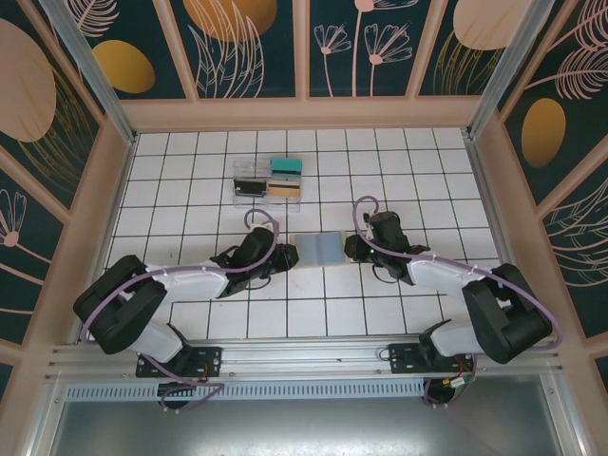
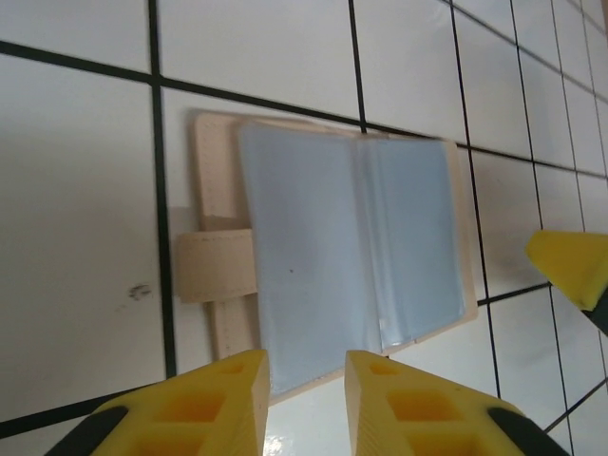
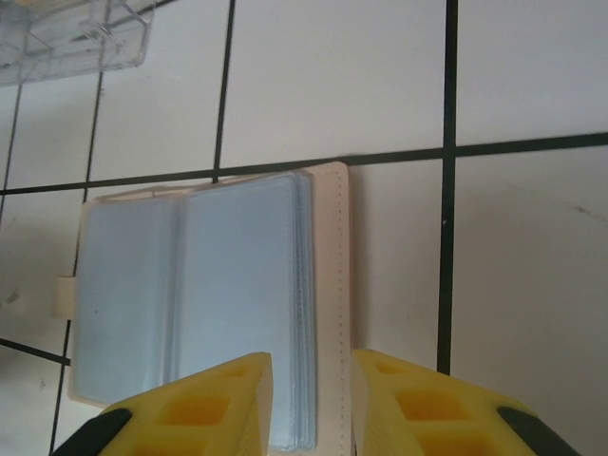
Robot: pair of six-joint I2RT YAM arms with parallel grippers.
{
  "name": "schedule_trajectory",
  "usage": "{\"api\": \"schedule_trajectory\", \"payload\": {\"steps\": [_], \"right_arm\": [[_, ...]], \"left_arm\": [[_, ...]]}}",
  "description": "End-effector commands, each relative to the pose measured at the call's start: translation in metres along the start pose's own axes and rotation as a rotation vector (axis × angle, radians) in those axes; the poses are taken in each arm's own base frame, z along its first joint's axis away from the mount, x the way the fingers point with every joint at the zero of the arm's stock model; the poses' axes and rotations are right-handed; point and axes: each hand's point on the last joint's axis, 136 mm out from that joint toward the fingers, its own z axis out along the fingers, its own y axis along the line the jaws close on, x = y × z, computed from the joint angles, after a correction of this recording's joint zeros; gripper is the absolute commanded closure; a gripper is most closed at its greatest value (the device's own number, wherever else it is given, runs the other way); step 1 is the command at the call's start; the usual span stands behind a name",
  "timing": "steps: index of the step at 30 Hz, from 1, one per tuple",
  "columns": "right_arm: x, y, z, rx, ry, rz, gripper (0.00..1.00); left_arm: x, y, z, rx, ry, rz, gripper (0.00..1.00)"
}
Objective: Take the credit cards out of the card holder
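While card holder [image 1: 318, 249] lies open — grippers [image 1: 288, 255] [image 1: 351, 249] flank it.

The open card holder [image 3: 199, 304] lies lower left, its tan right rim showing between the right gripper [image 3: 311, 404]'s narrowly parted fingertips at the bottom. A clear tray [image 3: 76, 38] sits upper left.

Robot lab enclosure, white tiled table [image 1: 313, 313], leaf-patterned walls [image 1: 247, 47], aluminium frame [image 1: 285, 359]
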Motion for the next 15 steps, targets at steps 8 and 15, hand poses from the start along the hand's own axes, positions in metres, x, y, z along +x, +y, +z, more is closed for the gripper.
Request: {"api": "schedule_trajectory", "payload": {"steps": [8, 15], "right_arm": [[0.017, -0.007, 0.012, 0.015, 0.034, 0.019, 0.74], [0.019, -0.006, 0.013, 0.011, 0.04, 0.023, 0.74]], "left_arm": [[0.007, -0.012, 0.032, -0.004, 0.071, 0.03, 0.75], [0.027, -0.001, 0.057, -0.071, 0.156, 0.036, 0.78]]}}
